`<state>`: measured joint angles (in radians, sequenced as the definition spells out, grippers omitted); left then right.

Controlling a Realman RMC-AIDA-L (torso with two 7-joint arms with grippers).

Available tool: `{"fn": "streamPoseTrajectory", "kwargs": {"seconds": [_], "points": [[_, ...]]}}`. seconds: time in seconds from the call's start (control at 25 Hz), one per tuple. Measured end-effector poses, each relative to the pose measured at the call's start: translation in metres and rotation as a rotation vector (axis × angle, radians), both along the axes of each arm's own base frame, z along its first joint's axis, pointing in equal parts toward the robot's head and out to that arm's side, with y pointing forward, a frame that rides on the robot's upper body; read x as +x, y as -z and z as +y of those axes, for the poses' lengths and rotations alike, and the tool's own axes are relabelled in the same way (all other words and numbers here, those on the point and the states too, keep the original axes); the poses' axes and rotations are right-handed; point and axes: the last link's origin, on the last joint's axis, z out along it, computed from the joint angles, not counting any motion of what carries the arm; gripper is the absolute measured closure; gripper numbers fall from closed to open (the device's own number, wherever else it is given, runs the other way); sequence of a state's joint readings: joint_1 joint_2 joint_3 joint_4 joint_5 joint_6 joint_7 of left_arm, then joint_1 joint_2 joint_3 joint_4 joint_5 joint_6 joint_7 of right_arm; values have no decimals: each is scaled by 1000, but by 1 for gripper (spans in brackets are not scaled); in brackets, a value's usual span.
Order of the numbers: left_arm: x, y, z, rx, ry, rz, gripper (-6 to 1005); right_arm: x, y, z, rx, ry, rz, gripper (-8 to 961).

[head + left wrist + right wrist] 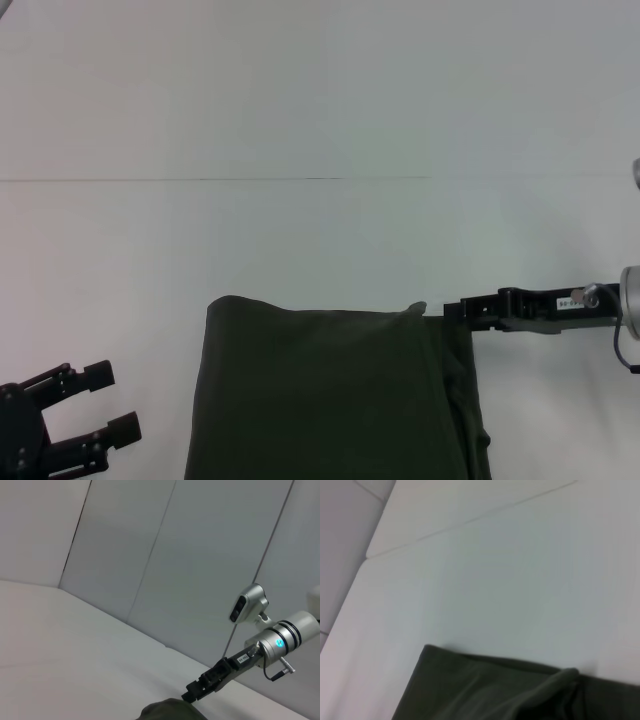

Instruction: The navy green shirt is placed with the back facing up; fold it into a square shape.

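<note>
Left gripper (118, 402): low at the near left of the head view, resting clear of the cloth, its two black fingers spread apart with nothing between them.
Shirt (330, 395): dark olive-green cloth lying flat on the white table (300, 110), at the near middle and running out of the head view's lower edge. Its far edge is a fairly straight fold line, and a narrower band of doubled cloth runs along its right side.
Right gripper (452, 311): reaching in level from the right, its tip at the shirt's far right corner, just right of a small peak in the cloth; I cannot tell whether the fingers are closed on it.
Table seam (200, 180): a thin line crossing the table, well beyond the shirt.
</note>
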<state>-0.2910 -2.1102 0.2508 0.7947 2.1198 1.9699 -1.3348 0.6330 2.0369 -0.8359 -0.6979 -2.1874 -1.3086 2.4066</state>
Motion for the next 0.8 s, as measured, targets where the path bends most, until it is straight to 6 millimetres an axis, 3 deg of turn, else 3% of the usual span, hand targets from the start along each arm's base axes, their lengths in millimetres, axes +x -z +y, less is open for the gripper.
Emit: {"fn": "streamPoseTrajectory", "kwargs": {"seconds": [0.12,0.32,0.56,0.8], "points": [[1,-1,2,4,2,-3,150,3,-6,2,33,22,25,408],[1,-1,4,9,0,-2,150,4,-9,6,55,56,63,393],[0,-1,4,13,-2,0,150,-8,7,12,-15,89,84,212],[0,-1,4,14,-3,1,151,-8,19,15,-36,133,43,164]]}}
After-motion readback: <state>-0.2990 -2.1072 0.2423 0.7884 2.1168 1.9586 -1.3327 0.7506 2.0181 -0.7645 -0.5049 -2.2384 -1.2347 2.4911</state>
